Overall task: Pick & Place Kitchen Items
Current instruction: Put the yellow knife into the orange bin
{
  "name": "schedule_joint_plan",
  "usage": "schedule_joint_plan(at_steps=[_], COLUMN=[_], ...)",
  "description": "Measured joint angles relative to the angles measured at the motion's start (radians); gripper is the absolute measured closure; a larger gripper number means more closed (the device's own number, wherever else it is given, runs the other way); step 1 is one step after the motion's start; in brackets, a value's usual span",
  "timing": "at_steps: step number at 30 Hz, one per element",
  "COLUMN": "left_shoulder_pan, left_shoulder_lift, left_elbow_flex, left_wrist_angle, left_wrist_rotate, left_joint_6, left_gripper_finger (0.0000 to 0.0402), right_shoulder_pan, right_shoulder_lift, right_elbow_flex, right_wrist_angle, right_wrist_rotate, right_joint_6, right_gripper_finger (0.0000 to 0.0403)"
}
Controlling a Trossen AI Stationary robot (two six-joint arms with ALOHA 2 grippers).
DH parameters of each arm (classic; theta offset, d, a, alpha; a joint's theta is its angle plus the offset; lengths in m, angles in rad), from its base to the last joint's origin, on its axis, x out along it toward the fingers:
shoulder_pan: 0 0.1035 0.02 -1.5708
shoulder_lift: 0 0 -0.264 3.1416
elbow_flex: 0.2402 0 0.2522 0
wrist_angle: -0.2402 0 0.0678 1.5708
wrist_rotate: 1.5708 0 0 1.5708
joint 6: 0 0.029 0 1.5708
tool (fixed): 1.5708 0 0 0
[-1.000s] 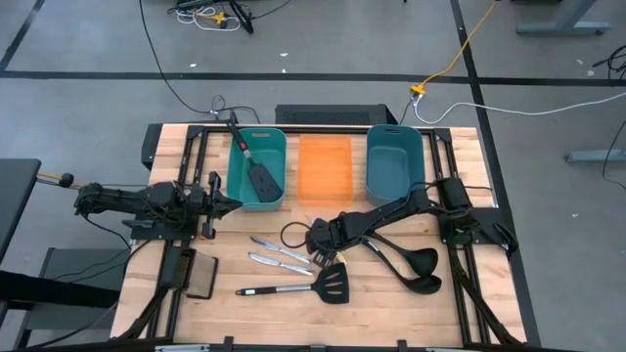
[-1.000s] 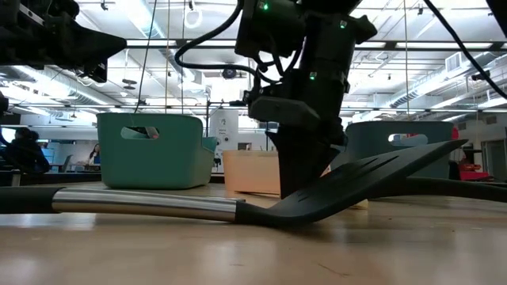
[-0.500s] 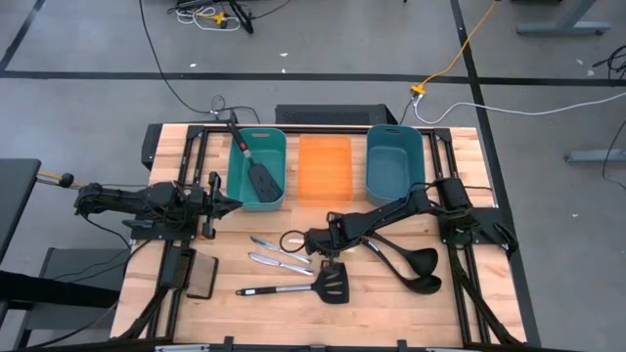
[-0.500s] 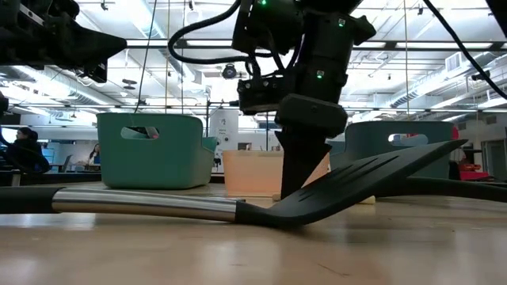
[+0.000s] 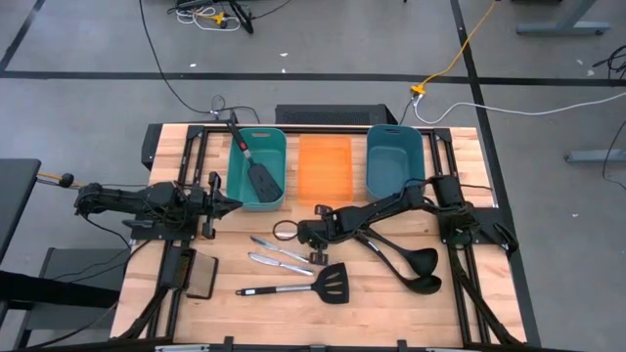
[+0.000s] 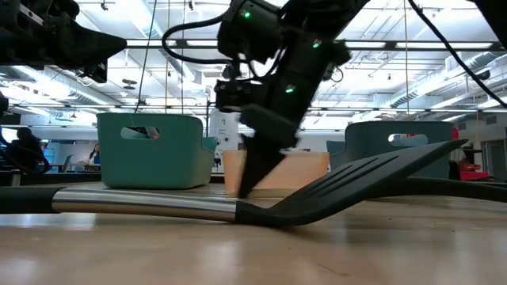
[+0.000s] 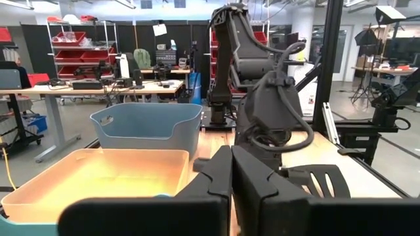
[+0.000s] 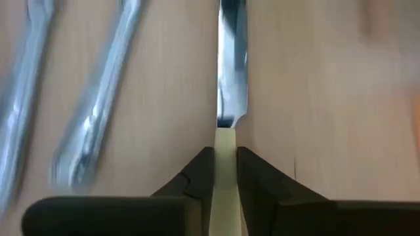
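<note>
My right gripper (image 8: pixel 225 154) is part open around the slim pale-yellow knife, whose blade (image 8: pixel 231 65) reaches forward over the table. In the high view this gripper (image 5: pixel 305 235) hovers mid-table, just right of two silver knives (image 5: pixel 281 251). A black slotted spatula (image 5: pixel 323 286) lies flat near the front edge. Two black ladles (image 5: pixel 411 266) lie to the right. A second spatula (image 5: pixel 259 178) leans in the teal bin (image 5: pixel 238 186). My left gripper (image 5: pixel 237 203) waits shut beside that bin. My right gripper has the knife's pale-yellow handle (image 8: pixel 225 139) between its two fingers, close to where the blade begins. The fingers slant down from the table's right and lie along the knife. Whether the blade is clear of the table, I cannot tell.
An orange bin (image 5: pixel 325 191) and a blue-grey bin (image 5: pixel 394 188) stand at the back beside the teal one. A tan panel with a black rim (image 5: pixel 201 276) lies at the front left. A loop of cable (image 5: pixel 284 231) hangs by my right gripper.
My right gripper has gone from beside the spatula's head toward the table's left and far edges. In the low view it has tipped over to a slant. The spatula on the table has stayed where it was.
</note>
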Motion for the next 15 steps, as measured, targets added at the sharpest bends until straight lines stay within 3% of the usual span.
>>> schedule_joint_plan(at_steps=[6,15], left_shoulder_pan=[0.0,0.0], left_shoulder_lift=[0.0,0.0], left_elbow_flex=[0.0,0.0], left_wrist_angle=[-0.012,-0.022], left_wrist_rotate=[0.0,0.002], left_joint_6=[-0.004,-0.004], left_gripper_finger=[0.0386,0.0392], right_shoulder_pan=[-0.006,-0.005], right_shoulder_lift=[0.025,-0.01], right_elbow_flex=[0.003,-0.005], right_wrist_angle=[0.063,0.069], right_wrist_rotate=[-0.035,-0.041], right_joint_6=[-0.004,0.002], right_gripper_finger=[0.0345,0.0291])
